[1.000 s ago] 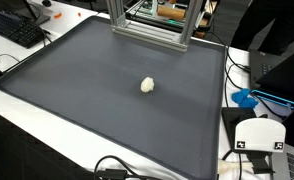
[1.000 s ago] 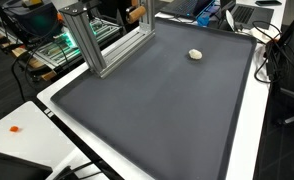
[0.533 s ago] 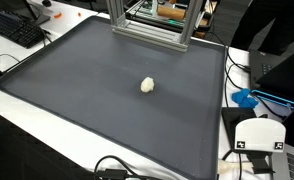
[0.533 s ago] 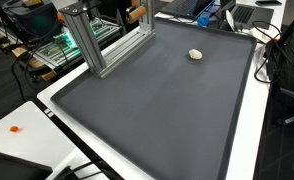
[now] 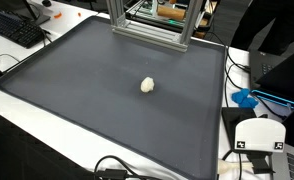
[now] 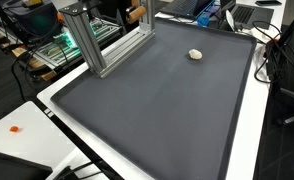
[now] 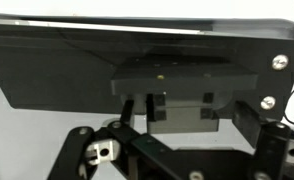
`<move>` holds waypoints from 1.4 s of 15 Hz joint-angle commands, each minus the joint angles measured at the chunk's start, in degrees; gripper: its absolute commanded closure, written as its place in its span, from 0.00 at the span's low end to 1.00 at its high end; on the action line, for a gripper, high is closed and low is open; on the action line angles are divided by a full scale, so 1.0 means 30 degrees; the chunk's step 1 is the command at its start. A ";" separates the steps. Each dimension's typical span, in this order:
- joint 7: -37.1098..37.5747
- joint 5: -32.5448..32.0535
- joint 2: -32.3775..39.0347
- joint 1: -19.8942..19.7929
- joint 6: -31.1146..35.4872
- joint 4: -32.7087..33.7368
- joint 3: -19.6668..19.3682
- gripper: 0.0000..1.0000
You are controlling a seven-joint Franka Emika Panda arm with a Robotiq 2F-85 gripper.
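Cream-coloured and rounded, with a rumpled surface, the small lump (image 5: 147,85) lies alone on the dark grey mat (image 5: 77,90), near the mat's middle and well apart from every edge. Only the exterior views show it; in an exterior view it sits toward the far end (image 6: 195,54) of the mat (image 6: 157,110). The mat looks matte and faintly grained, with a raised rim, and it covers most of a smooth white table (image 5: 202,172). A ribbed aluminium frame (image 5: 147,25) of square bars stands at one edge of the mat. A black keyboard (image 5: 15,28) lies off one corner, seen in the other exterior view alone. The wrist view alone shows the gripper (image 7: 177,165): black, angular linkages spread wide to both sides with nothing between them, below a boxy black block (image 7: 182,85) with shiny screws.
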 commanded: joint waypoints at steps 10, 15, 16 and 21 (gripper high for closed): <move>-0.0424 0.0296 -0.0779 0.0219 -0.0545 -0.0821 -0.0277 0.36; -0.0420 0.0396 -0.0918 0.0242 -0.0418 -0.0859 -0.0287 0.65; -0.0388 0.0373 -0.0907 0.0238 -0.0508 -0.0797 -0.0264 0.65; -0.0348 0.0272 -0.0858 0.0227 -0.0463 -0.0479 -0.0179 0.65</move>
